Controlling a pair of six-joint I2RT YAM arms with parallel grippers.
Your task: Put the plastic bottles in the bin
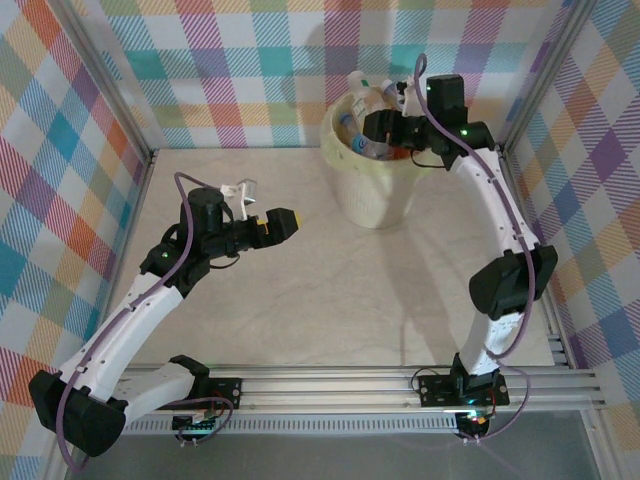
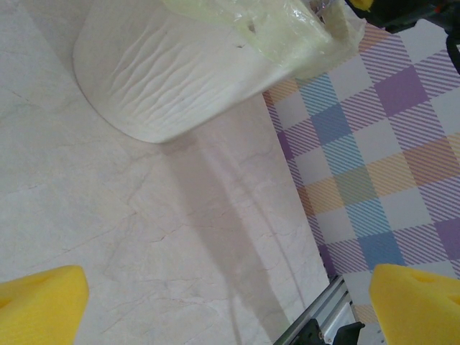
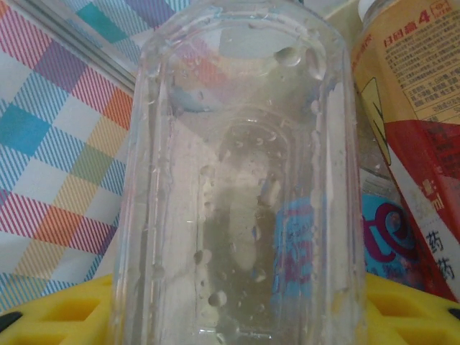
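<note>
The right pincer (image 3: 237, 323) is clamped across the body of a clear bottle (image 3: 237, 180), held over the heaped bin (image 1: 370, 205). The bottle looks light, thin-walled and beaded with droplets, so it may buckle or slip; a mid-body hold suits it. Its long axis runs straight out from the pincer, though I cannot tell which end leads. The left pincer (image 1: 290, 222) gapes empty above the tabletop (image 1: 300, 300).

Bin (image 2: 172, 79) on table (image 2: 108, 237); hand (image 2: 230, 305) spread wide.
</note>
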